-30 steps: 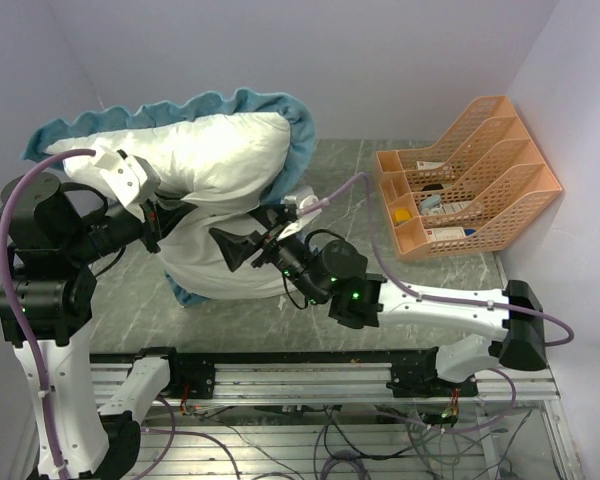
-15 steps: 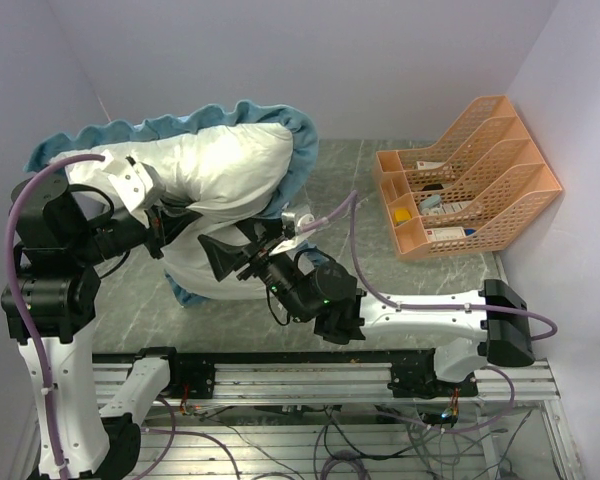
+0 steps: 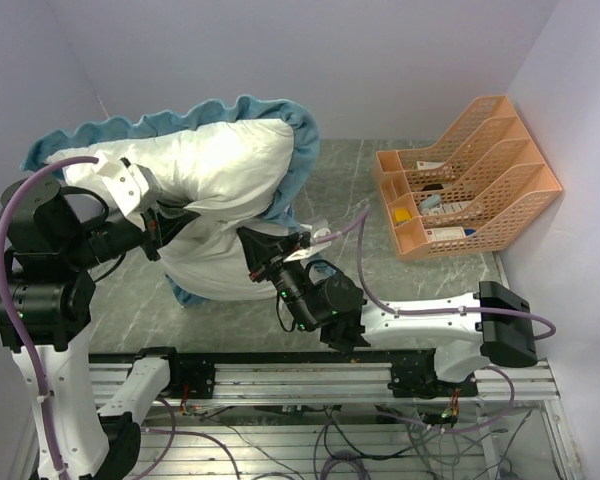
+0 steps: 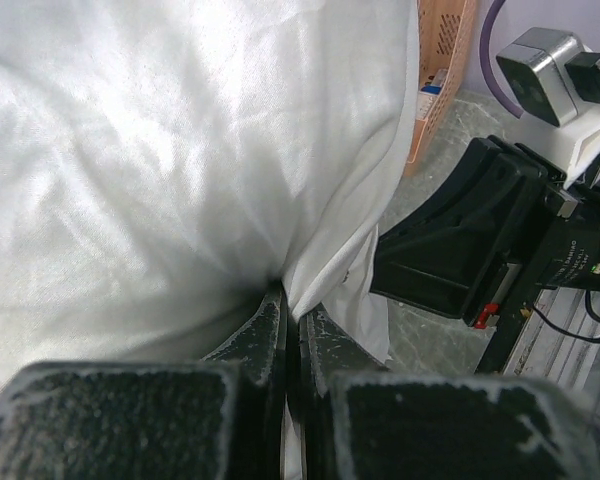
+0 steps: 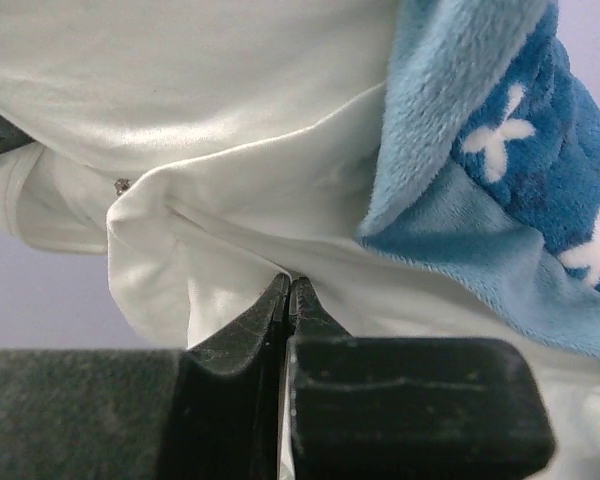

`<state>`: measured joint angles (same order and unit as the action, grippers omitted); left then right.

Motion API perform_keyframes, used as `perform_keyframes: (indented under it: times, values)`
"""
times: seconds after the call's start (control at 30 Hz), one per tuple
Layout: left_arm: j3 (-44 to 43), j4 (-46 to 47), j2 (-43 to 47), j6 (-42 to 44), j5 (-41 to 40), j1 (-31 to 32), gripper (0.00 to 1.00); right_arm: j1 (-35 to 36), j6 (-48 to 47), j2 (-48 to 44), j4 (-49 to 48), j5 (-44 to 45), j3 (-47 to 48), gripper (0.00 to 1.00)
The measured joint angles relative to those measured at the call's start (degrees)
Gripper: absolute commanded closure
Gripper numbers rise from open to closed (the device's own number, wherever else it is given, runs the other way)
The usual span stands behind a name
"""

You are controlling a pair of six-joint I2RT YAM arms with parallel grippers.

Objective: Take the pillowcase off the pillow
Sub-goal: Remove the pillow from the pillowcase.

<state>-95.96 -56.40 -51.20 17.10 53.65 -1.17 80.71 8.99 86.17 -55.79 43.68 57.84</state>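
Note:
The plump white pillow is held up off the table, with the pillowcase's teal ruffled edge curling behind and round it. My left gripper is shut in the crease under the pillow. In the left wrist view its jaws pinch a fold of thin white fabric that runs into the pillowcase's white inner side, beside the pillow. My right gripper is shut on the lower white cloth. Its jaws bite the white lining just below the blue fleece pillowcase and the pillow.
An orange mesh file rack with a few items stands at the back right on the grey marbled table. White walls close in behind and on both sides. The metal rail runs along the near edge.
My right gripper has moved slightly right at the white cloth under the pillow and closed on it. The left arm has held still and stays shut.

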Motion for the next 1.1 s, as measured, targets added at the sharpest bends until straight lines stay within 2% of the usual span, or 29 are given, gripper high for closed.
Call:
perform_keyframes:
  times: [0.47, 1.1]
  values:
    - [-0.2, -1.2, 0.0, 4.2, -1.4, 0.0, 0.93, 0.0, 3.8, -4.6, -0.7, 0.5, -7.5, 1.00]
    - [-11.6, -2.6, -3.4, 5.0, -5.3, 0.0, 0.93, -3.8, 13.1, -11.6, 3.2, 3.5, -17.4, 1.00]
